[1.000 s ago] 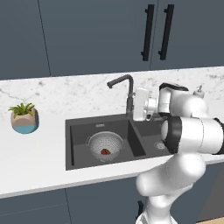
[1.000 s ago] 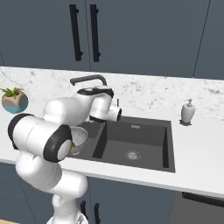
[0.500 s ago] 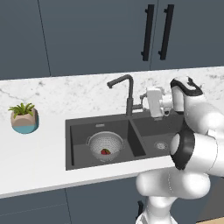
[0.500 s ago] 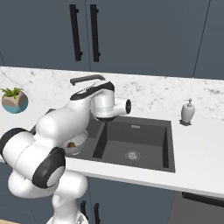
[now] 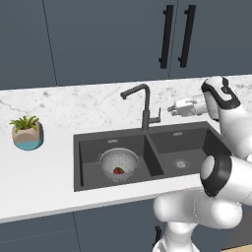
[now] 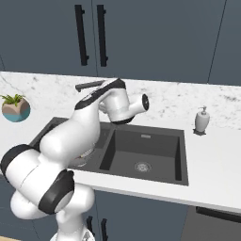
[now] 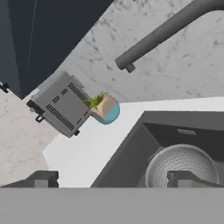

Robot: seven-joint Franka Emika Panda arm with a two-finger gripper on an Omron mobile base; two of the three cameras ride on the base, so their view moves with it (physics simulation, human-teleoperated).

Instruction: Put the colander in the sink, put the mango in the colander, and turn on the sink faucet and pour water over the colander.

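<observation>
The silver colander (image 5: 118, 163) sits in the left basin of the dark sink (image 5: 147, 140), with the reddish mango (image 5: 118, 171) lying in its bottom. The dark sink faucet (image 5: 143, 102) stands behind the divider, its spout turned left and its small lever (image 5: 158, 117) on the right side. My gripper (image 5: 171, 108) hovers level with the lever, a short way to its right, pointing left, open and holding nothing. In the hand view the gripper (image 7: 113, 178) has its fingertips (image 7: 183, 176) wide apart, the colander (image 7: 181, 162) below them and the faucet spout (image 7: 162, 31) above.
A potted plant (image 5: 27, 134) stands on the counter at the far left. A white soap dispenser (image 6: 202, 120) stands right of the sink. A grey toaster-like appliance (image 7: 61, 105) sits beyond the plant. My own arm bulks over the sink's front right edge.
The hand has drifted right, away from the faucet, while the elbow swung out to the right. The jaws stayed open. Colander and mango have not moved.
</observation>
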